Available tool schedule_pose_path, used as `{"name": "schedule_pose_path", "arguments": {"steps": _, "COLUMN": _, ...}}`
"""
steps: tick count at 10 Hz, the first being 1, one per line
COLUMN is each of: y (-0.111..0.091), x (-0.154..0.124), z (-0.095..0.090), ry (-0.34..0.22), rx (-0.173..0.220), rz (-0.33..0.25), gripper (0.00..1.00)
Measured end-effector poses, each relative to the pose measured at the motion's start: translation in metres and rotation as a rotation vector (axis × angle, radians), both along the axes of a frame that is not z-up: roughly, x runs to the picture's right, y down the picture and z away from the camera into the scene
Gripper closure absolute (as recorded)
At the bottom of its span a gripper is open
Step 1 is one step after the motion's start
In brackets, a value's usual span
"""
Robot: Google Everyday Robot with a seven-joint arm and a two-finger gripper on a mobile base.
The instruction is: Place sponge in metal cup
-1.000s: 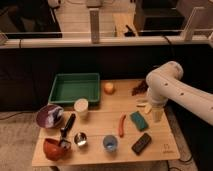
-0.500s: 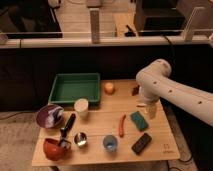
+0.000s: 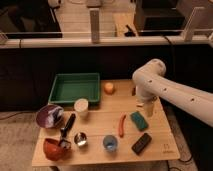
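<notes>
The teal-green sponge point(image 3: 138, 120) lies flat on the right part of the wooden table point(image 3: 97, 126). The small shiny metal cup point(image 3: 80, 139) stands near the front left, well apart from the sponge. My white arm reaches in from the right. My gripper point(image 3: 148, 108) hangs just behind and slightly right of the sponge, close above the table. It holds nothing that I can see.
A white cup point(image 3: 81, 107), a blue cup point(image 3: 110, 144) and a black block point(image 3: 141, 143) stand around. A red pepper point(image 3: 121, 125) lies left of the sponge. A green tray point(image 3: 75, 87), an orange point(image 3: 108, 88), a purple bowl point(image 3: 49, 115) and a red bowl point(image 3: 55, 148) are also there.
My arm's upper part has swung left over the table's right side. The gripper stays behind the sponge. The objects have not moved.
</notes>
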State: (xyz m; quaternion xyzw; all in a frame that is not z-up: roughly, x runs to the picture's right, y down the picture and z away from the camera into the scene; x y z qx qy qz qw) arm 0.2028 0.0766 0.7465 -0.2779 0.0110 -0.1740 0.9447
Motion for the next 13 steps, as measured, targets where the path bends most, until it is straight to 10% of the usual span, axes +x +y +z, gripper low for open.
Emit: {"name": "schedule_pose_path", "arguments": {"steps": 13, "y": 0.025, "x": -0.016, "z": 0.044, "ry": -0.152, "rx": -0.031, "rz": 0.0, "gripper": 0.2}}
